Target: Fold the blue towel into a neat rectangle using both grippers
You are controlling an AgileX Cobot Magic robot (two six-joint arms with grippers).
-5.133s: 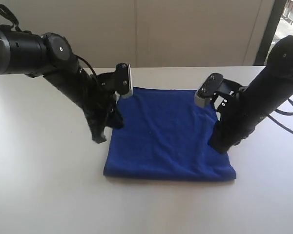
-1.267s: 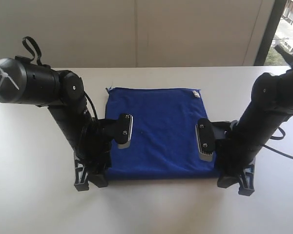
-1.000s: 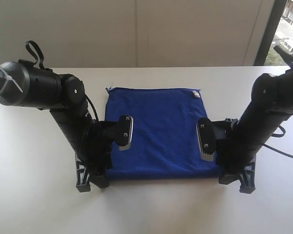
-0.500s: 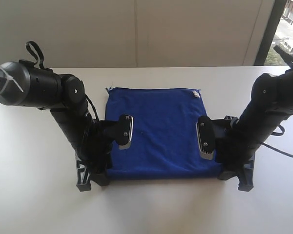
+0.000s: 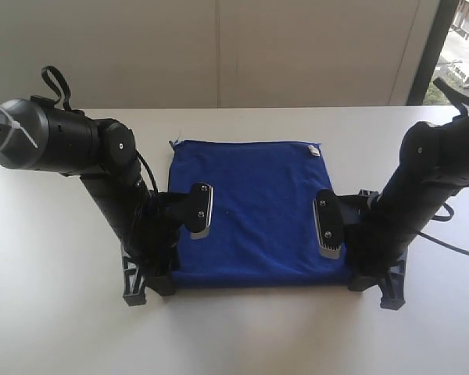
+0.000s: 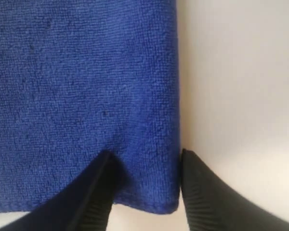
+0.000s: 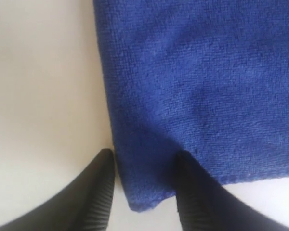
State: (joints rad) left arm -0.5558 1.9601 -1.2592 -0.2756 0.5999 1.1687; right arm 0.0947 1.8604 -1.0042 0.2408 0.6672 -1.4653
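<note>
The blue towel (image 5: 254,195) lies flat on the white table, roughly square, with a small white tag at its far right corner. My left gripper (image 5: 146,287) is down at the towel's near left corner and stands open. In the left wrist view, that corner (image 6: 149,192) sits between the two black fingers (image 6: 94,195), and the left gripper (image 6: 144,154) is not closed on it. My right gripper (image 5: 373,287) is down at the near right corner, also open. The right gripper (image 7: 143,153) straddles that corner (image 7: 144,192) of the towel.
The white table (image 5: 242,336) extends around the towel on all sides. A pale wall stands behind it, and a window strip (image 5: 463,39) shows at the far right. Both black arms lean inward over the towel's side edges.
Five seconds ago both arms were raised beside the towel's middle; they have since come down to its near corners. In the last second the right gripper shifted slightly; the left held still.
</note>
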